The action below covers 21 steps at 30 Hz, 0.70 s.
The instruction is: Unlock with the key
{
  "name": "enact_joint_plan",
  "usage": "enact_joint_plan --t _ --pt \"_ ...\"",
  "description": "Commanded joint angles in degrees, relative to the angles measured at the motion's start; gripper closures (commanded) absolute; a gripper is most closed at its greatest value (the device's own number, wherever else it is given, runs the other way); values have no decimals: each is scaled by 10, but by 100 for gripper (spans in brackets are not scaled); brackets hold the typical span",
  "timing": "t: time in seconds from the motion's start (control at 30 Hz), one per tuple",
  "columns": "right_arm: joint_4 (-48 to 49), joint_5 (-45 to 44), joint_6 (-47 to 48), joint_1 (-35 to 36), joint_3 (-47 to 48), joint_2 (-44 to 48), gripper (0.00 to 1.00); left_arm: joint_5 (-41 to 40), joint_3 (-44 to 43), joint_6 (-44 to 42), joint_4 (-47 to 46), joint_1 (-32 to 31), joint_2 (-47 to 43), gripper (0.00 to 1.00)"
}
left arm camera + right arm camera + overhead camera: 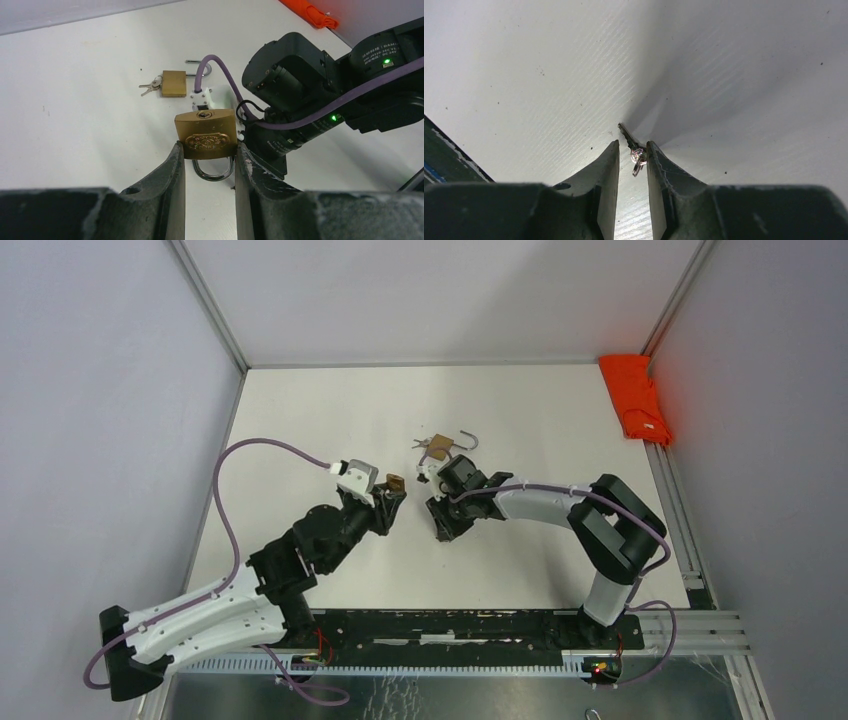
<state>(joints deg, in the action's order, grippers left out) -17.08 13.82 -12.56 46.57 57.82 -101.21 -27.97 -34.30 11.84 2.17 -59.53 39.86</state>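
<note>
My left gripper (391,497) is shut on a brass padlock (394,483) and holds it above the table. In the left wrist view the padlock (205,134) sits clamped between the fingertips of the left gripper (207,148), keyhole end pointing up and its closed steel shackle (214,171) down. My right gripper (441,517) points down at the table just right of it. In the right wrist view a small silver key (634,149) with a ring lies between the slightly parted fingers of the right gripper (631,148), touching the right finger, blade pointing away.
A second brass padlock (438,447) with an open shackle (468,440) and a bunch of keys (150,87) lies on the table behind the grippers. An orange cloth (635,398) lies at the far right edge. The right wrist housing (300,75) is close beside the held padlock.
</note>
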Motion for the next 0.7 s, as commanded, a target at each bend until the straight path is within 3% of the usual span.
enact_joint_plan --t 0.0,0.23,0.67 --pt "-65 -73 14 17 -4 -8 68 -11 -2 -23 -15 2 -16 98" --pt "-103 -159 32 33 -11 -9 68 -10 1 -20 -10 1 -22 98" --pt "-85 -166 25 49 -42 -33 72 -10 -3 -21 -10 1 -11 98"
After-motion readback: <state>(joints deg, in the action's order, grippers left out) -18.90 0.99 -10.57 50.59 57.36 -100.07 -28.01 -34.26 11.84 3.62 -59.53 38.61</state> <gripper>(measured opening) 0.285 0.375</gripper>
